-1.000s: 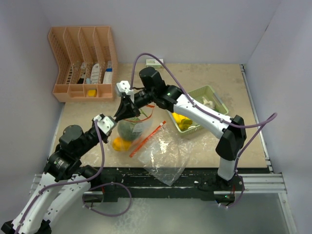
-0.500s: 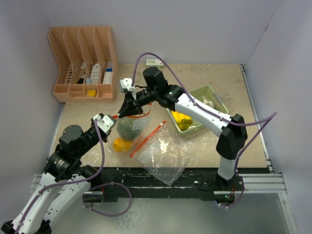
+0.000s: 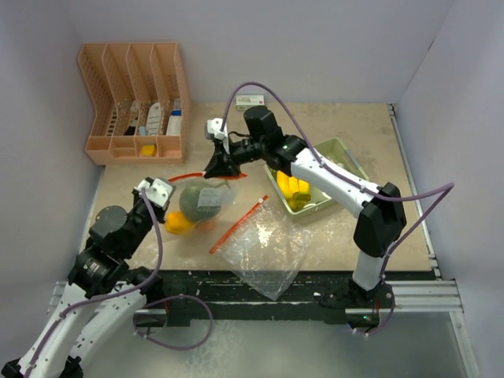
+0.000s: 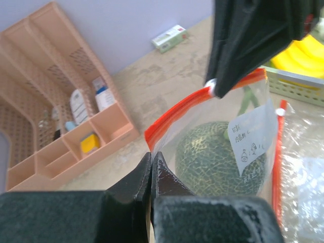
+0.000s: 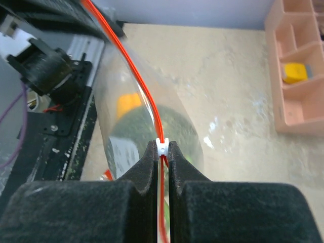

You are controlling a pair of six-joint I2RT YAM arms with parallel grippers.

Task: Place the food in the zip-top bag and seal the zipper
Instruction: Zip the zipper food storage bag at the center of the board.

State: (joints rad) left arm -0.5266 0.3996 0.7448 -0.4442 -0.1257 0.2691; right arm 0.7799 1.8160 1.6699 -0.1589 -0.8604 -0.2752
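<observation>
Clear zip-top bag (image 3: 211, 198) with green netted melon (image 4: 205, 157), between peach organiser (image 3: 134, 102) and pale green tray (image 3: 352, 163), tabletop (image 3: 346, 126) open beyond. Left gripper (image 4: 151, 158) pinching red zipper (image 4: 172, 114); right gripper (image 3: 220, 168) pinching white slider (image 5: 162, 146).

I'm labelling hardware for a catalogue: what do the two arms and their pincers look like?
The left arm and right arm have white shells, black joints and looping purple cables. The left pincer and right pincer each have two black, matte, tapering fingers.
</observation>
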